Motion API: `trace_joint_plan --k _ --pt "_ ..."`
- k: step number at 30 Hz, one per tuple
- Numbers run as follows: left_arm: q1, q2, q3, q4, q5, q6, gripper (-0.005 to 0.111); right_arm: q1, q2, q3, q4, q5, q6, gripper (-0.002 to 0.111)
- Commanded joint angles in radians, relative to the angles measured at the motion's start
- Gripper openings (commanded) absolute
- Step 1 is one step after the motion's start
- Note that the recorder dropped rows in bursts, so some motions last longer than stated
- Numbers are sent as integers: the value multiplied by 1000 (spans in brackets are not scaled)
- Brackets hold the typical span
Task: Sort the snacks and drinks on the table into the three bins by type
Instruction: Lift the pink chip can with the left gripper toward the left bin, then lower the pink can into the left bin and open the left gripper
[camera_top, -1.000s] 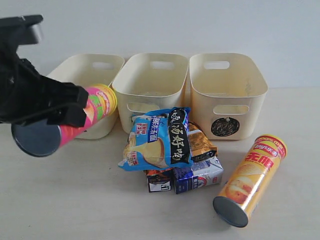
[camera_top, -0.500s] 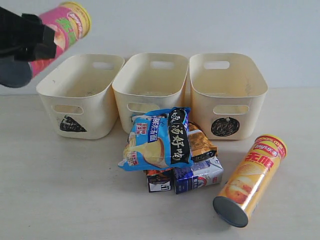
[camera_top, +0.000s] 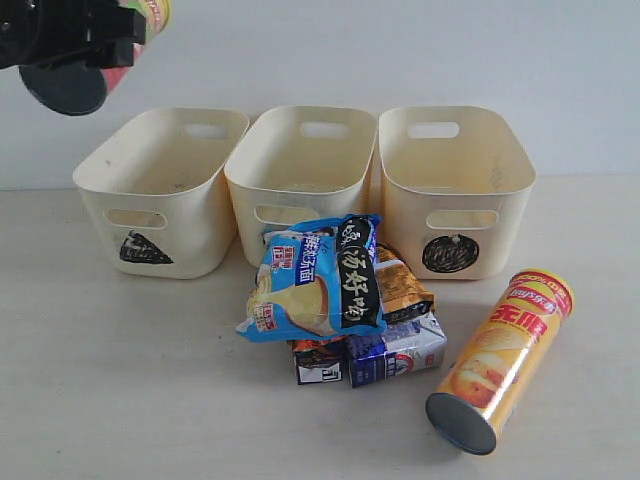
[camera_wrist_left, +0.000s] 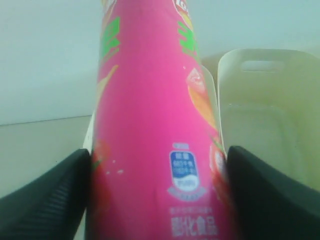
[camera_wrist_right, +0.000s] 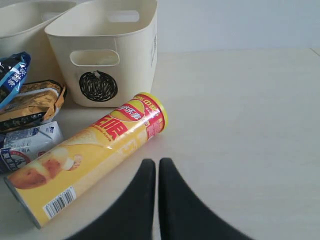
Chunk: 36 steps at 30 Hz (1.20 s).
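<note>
Far left, raised: the left gripper (camera_top: 92, 28) is clamped on the pink chip tube (camera_wrist_left: 150, 110). In the left wrist view one black finger (camera_wrist_left: 47, 195) presses each side of the tube body. The tube sits high above the table (camera_top: 120, 390), up and to the left of the triangle-marked bin (camera_top: 190, 235), with its dark end disc turned toward the onlooker.

Back row, left to right: the triangle-marked bin, the middle bin (camera_top: 300, 185) and the circle-marked bin (camera_top: 400, 235) stand side by side, close together. The mark on the middle bin is hidden.

Centre, in front of the middle bin: the blue-black bag (camera_top: 315, 280) lies on top of a pile. The orange-brown bag (camera_top: 405, 288) shows at its right edge. Beneath lie the dark purple juice box (camera_top: 318, 364) and, just beside it, the blue-and-white carton (camera_top: 400, 352).

Right: the yellow-orange chip tube (camera_top: 500, 360) lies on its side on the table, in front of the circle-marked bin, apart from the pile.

Far right: the right gripper (camera_wrist_right: 157, 172) has its fingers pressed together, holding nothing, well above the table.
</note>
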Motion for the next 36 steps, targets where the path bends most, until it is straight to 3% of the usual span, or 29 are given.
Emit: trace_joint_plan --k 1,12,21,24,28,36 --pt "10 81 -62 10 -40 -10 4 -3 -6 0 -1 -7 -2 0" --pt "91 245 -120 13 -140 -10 4 -3 -6 0 -1 -7 -2 0" --pt "97 369 -120 13 -244 -8 7 -3 -6 0 -1 -7 -2 0" --pt "97 404 -128 13 -249 -8 23 -3 -6 0 -1 -7 -2 0" --pt "97 437 -138 13 -260 -10 55 -3 -6 0 -1 -7 -2 0" --pt "97 443 -147 13 -269 -10 81 -3 -6 0 -1 -7 -2 0"
